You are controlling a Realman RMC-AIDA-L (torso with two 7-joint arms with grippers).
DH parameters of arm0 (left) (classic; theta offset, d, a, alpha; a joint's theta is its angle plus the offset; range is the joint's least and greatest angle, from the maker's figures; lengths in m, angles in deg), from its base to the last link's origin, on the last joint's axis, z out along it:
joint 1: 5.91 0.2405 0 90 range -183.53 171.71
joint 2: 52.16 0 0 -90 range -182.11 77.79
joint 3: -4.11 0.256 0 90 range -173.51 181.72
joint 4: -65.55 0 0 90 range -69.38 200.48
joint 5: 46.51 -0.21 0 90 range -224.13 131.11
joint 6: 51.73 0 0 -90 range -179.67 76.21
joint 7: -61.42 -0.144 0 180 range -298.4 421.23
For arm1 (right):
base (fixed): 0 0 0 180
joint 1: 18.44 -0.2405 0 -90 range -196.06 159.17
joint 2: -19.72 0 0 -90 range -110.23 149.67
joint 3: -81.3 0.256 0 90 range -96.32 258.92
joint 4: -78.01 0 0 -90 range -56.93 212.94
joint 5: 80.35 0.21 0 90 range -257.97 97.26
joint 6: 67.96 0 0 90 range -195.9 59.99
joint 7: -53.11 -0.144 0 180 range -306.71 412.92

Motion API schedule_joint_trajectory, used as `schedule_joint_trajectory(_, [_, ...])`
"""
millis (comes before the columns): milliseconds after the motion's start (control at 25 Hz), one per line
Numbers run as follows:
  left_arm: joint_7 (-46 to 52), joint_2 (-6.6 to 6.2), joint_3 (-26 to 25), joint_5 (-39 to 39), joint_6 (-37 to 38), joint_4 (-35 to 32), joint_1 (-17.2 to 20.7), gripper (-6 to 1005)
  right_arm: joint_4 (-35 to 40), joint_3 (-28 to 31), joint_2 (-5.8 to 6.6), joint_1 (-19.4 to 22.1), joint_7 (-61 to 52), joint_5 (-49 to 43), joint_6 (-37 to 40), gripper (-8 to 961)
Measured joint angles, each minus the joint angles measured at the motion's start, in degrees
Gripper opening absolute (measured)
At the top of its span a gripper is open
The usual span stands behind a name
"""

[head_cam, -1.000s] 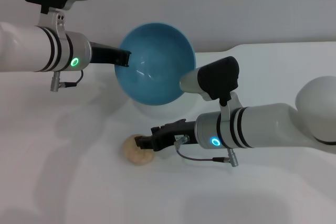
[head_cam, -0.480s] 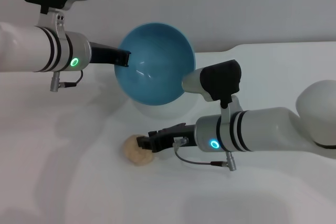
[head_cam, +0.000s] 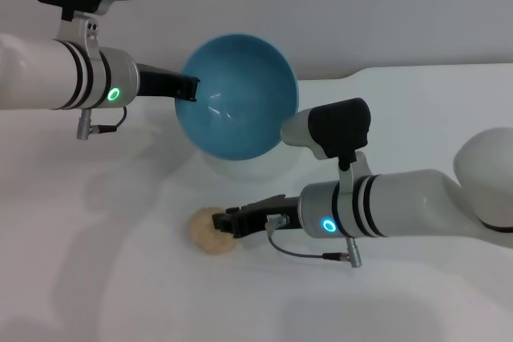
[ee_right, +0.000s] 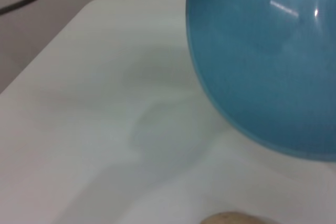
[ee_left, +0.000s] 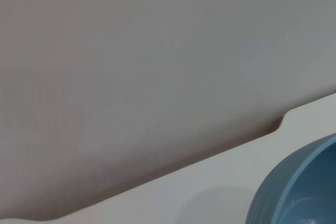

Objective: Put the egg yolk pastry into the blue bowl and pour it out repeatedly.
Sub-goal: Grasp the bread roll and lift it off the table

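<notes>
Overhead, the left gripper (head_cam: 191, 88) pinches the rim of the blue bowl (head_cam: 237, 95), tipped on its side (mouth toward the camera). Below, the right gripper (head_cam: 224, 223) closes around the egg yolk pastry (head_cam: 208, 231) lying on the white table (head_cam: 120, 294).

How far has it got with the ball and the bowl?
Mid-cycle, it seems. The left gripper holds the blue bowl tipped up, empty. The pastry lies on the white table, with the right gripper at it, perhaps gripping. Left: lifting it back into the bowl.
</notes>
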Motion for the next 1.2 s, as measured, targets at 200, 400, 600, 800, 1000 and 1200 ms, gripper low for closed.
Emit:
schedule_joint_trajectory(200, [0.00,0.00,0.00,0.04,0.00,-0.01,0.09,-1,0.00,-0.47,0.00,0.00,-0.02,0.01,0.37,163])
schedule_joint_trajectory(400, [0.00,-0.04,0.00,0.04,0.19,-0.01,0.04,0,0.21,-0.87,0.00,0.11,0.03,0.01,1.00,97])
schedule_joint_trajectory(600, [0.00,-0.09,0.00,0.04,0.43,-0.01,0.07,1,1.61,-0.56,0.04,0.99,0.02,0.01,2.02,47])
schedule_joint_trajectory(800, [0.00,-0.15,0.01,0.04,0.64,-0.01,0.11,0,3.57,-0.26,0.49,2.13,0.01,-0.24,3.01,15])
schedule_joint_trajectory(1000, [0.00,-0.20,0.10,0.04,0.71,-0.01,0.13,0,5.88,2.32,0.91,3.77,0.55,-0.64,6.90,2])
schedule_joint_trajectory(1200, [-0.12,-0.35,0.10,-0.10,1.03,-0.01,0.14,0,8.95,8.80,1.26,7.03,4.08,-0.84,14.60,0])
